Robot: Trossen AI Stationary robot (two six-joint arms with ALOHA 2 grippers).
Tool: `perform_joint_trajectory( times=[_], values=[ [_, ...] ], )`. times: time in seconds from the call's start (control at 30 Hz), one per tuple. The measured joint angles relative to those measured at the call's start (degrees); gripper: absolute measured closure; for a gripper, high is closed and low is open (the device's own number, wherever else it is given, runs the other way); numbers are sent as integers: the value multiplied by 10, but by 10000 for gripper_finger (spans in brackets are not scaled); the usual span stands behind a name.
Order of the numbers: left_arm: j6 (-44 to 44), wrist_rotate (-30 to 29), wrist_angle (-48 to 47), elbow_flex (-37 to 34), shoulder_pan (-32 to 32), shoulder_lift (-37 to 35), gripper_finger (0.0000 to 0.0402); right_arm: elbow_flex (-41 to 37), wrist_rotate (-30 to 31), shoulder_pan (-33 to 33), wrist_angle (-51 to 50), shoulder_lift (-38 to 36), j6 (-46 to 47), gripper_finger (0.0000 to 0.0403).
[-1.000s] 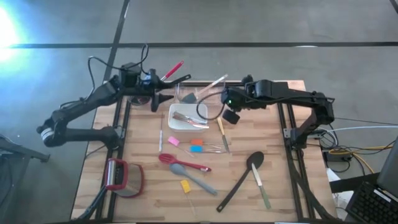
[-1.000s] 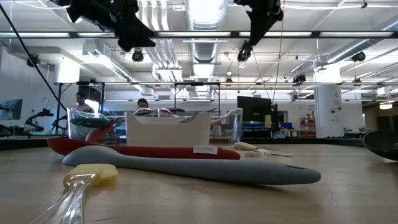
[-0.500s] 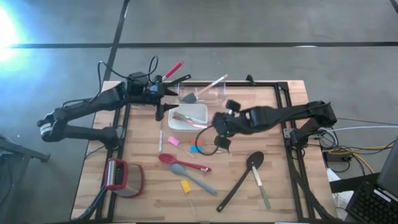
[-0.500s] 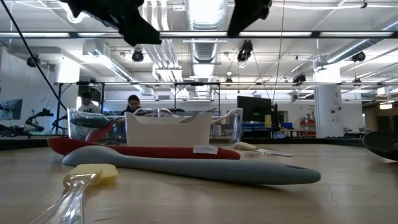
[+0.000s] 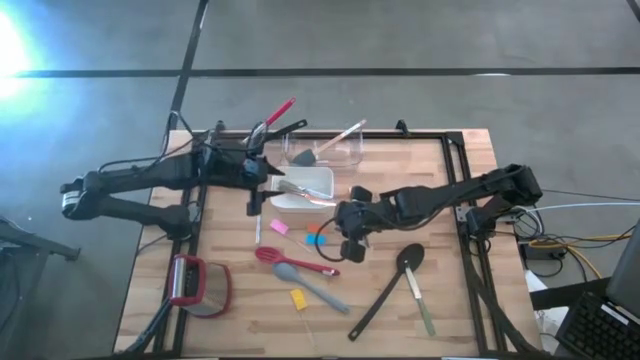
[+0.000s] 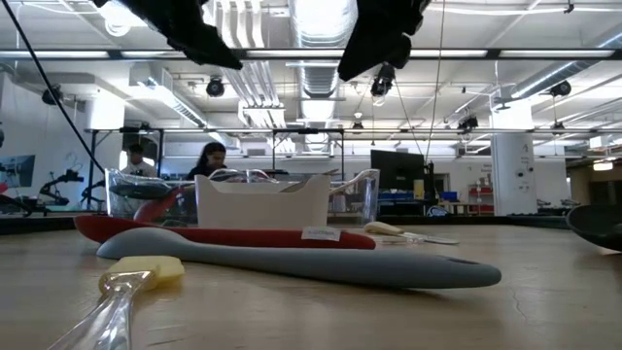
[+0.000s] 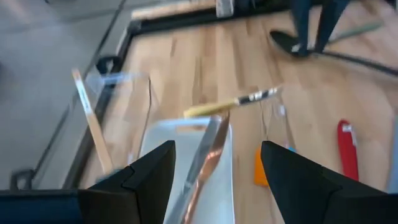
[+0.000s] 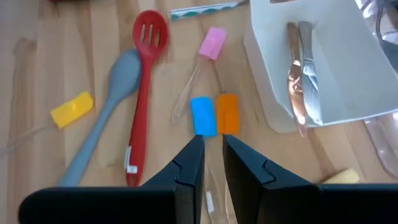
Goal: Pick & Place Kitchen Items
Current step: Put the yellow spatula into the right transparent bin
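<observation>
Bench [image 5: 440, 300] holds most utensils loose; white dish [image 5: 322, 184] already takes metal cutlery; left gripper [image 5: 262, 178] hangs at its edge, jaws wide and empty, right gripper [image 5: 350, 238], jaws narrow and empty, hovers near blue piece [image 8: 203, 116].

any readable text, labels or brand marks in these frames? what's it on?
No text can be read.
White sticker on the red slotted spoon's handle, also seen in the right wrist view: print too small to read.
Striped strip by the white square dish: pattern only, no letters.
</observation>
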Motion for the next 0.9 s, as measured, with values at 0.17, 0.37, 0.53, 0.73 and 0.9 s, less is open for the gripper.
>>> perform_joint_trajectory(
  times=[0.17, 0.37, 0.53, 0.73, 0.9],
  values=[
    [-53, -3, -10, -28, -1, 19, 159, 0, 1, 9, -8, 0, 0, 351],
    [-127, 1, -36, -68, -24, 38, 166, -2, 31, 9, -35, 0, -1, 351],
    [-160, -2, -38, -85, -58, 41, 175, -2, 62, 9, -27, 0, -10, 351],
    [-160, -3, -39, -91, -124, 44, 195, -2, 62, 12, -19, 0, 0, 351],
    [-167, -3, -24, -92, -197, 51, 202, -2, 62, 14, -15, 0, 2, 351]
  ],
)
